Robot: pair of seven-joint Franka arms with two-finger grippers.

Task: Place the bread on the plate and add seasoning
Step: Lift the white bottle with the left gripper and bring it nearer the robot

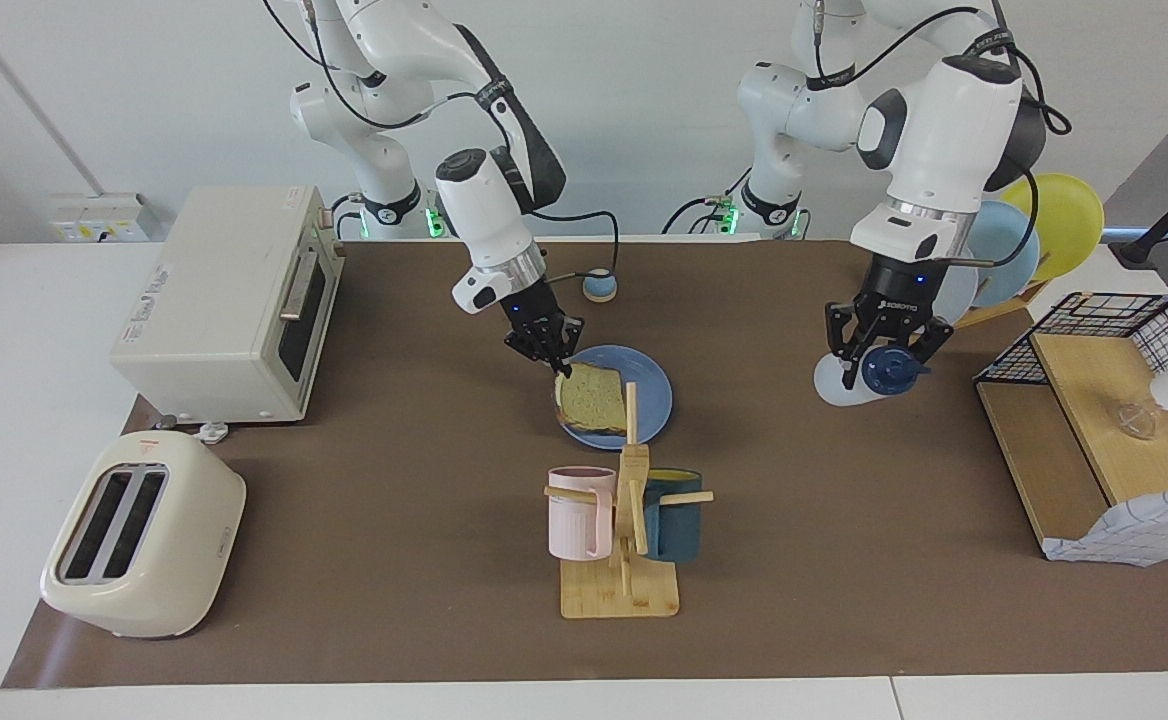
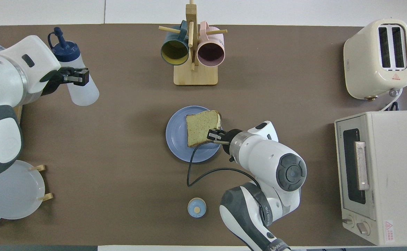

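Note:
The square bread (image 1: 592, 400) (image 2: 201, 129) lies almost flat over the blue plate (image 1: 650, 385) (image 2: 176, 139) in the middle of the mat. My right gripper (image 1: 556, 366) (image 2: 211, 135) is shut on the corner of the slice at the plate's rim toward the right arm's end. The seasoning (image 1: 842, 385) (image 2: 82, 92), a whitish bottle with a navy cap, hangs tilted in the air with my left gripper (image 1: 884, 358) (image 2: 79, 76) shut around it. It is over the bare mat toward the left arm's end, apart from the plate.
A mug rack (image 1: 624, 530) (image 2: 193, 52) with a pink and a teal mug stands farther from the robots than the plate. Toaster (image 1: 144, 535) (image 2: 379, 57) and toaster oven (image 1: 234, 300) (image 2: 381, 174) fill the right arm's end. Bell (image 1: 600, 286) (image 2: 196, 207), plate rack (image 1: 1034, 235), wire basket (image 1: 1104, 420).

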